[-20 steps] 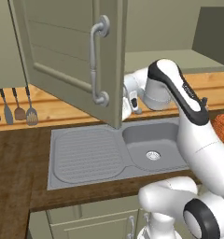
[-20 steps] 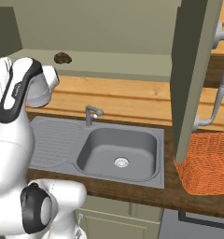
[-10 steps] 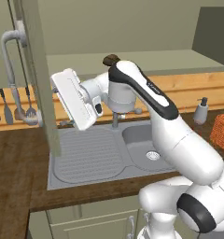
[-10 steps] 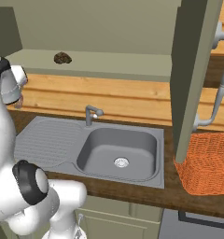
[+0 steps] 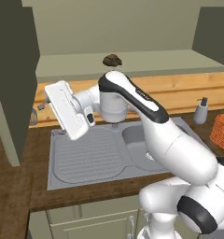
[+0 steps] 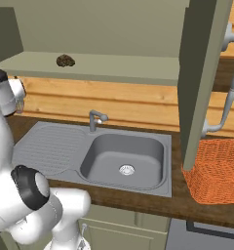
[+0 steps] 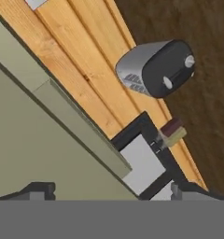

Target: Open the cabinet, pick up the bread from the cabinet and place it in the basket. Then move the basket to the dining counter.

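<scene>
Brown bread [image 5: 112, 59] on cabinet [image 5: 132, 63] shelf | fingers [image 7: 39, 190] apart, empty, well left of it

The cabinet [image 6: 114, 29] stands open across the top of the frame, its pale green shelf running from the upper left toward the centre. On that shelf, at the upper left, sits the bread [image 6: 65, 60], a small dark brown lump. One sage-green door [image 6: 202, 78] hangs edge-on at the right, with its long silver bar handle [image 6: 229, 85] just beside it at the right edge. Below the door, at the lower right, the orange basket [image 6: 216, 171] rests on the dark wood worktop [image 6: 138, 197]. The grey sink [image 6: 124, 156] fills the centre, its tap [image 6: 94, 118] behind the bowl and the ribbed drainer [image 6: 46, 146] to the left. The white arm [image 6: 11, 146] rises along the left edge.
</scene>
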